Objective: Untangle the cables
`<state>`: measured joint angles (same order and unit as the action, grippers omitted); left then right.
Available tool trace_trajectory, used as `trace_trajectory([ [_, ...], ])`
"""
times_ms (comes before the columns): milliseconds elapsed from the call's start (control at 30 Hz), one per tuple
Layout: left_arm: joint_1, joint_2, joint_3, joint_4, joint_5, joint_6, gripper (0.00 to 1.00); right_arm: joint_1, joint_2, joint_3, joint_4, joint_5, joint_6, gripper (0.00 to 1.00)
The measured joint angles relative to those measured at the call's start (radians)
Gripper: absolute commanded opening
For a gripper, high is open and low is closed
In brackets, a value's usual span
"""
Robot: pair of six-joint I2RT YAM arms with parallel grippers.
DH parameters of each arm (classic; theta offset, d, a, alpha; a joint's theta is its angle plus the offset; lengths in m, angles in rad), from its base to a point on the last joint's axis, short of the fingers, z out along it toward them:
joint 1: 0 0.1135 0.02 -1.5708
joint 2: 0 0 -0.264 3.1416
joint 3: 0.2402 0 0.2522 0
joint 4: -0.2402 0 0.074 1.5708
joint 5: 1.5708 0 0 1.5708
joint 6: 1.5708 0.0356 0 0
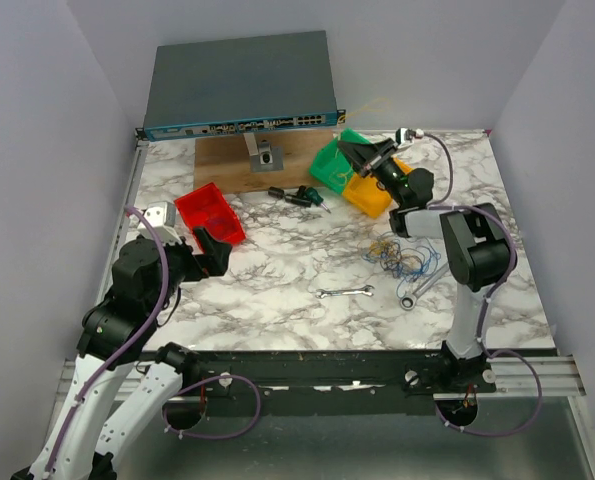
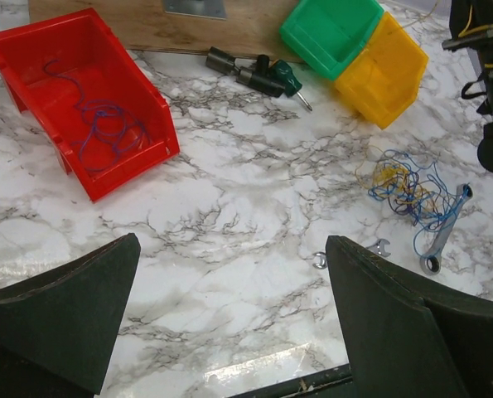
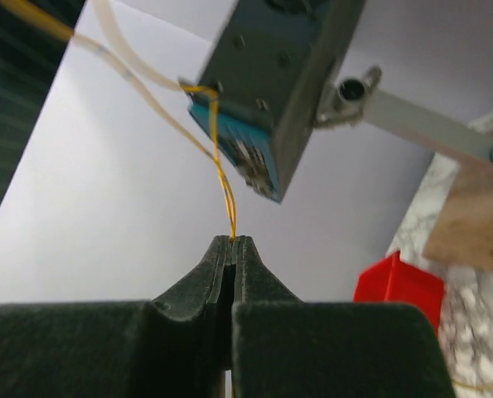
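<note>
The right arm's fingers are pressed together on a yellow cable, raised just beyond the yellow bin; the strand runs straight up out of their tips. The tangle lies on the counter just nearer than that bin, on the right arm's side. The left arm's fingers, spread and empty, hang well left of the bin.

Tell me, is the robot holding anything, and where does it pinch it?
The right gripper pinches a thin yellow cable between its closed fingertips. How far along the cable cannot be told. The left gripper is open, holding nothing.
</note>
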<state>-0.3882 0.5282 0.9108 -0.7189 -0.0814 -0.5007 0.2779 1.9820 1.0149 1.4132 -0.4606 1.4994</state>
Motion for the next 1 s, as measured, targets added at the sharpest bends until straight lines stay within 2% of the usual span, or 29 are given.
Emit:
trace_trajectory([
  [267, 0.0, -0.001, -0.002, 0.0, 0.015, 0.004, 0.99, -0.026, 0.136, 0.268, -0.072, 0.04, -0.105, 0.01],
  [600, 0.0, -0.001, -0.002, 0.002, 0.021, 0.01, 0.98, -0.06, 0.337, 0.51, 0.048, -0.058, -0.14, 0.01],
  [800, 0.0, 0.0, -0.002, 0.002, 0.023, 0.02, 0.99, -0.068, 0.337, 0.507, 0.043, -0.061, -0.216, 0.01],
  [1000, 0.0, 0.003, -0.002, 0.008, 0.029, 0.024, 0.99, -0.082, 0.343, 0.375, -0.013, 0.028, -0.257, 0.01],
])
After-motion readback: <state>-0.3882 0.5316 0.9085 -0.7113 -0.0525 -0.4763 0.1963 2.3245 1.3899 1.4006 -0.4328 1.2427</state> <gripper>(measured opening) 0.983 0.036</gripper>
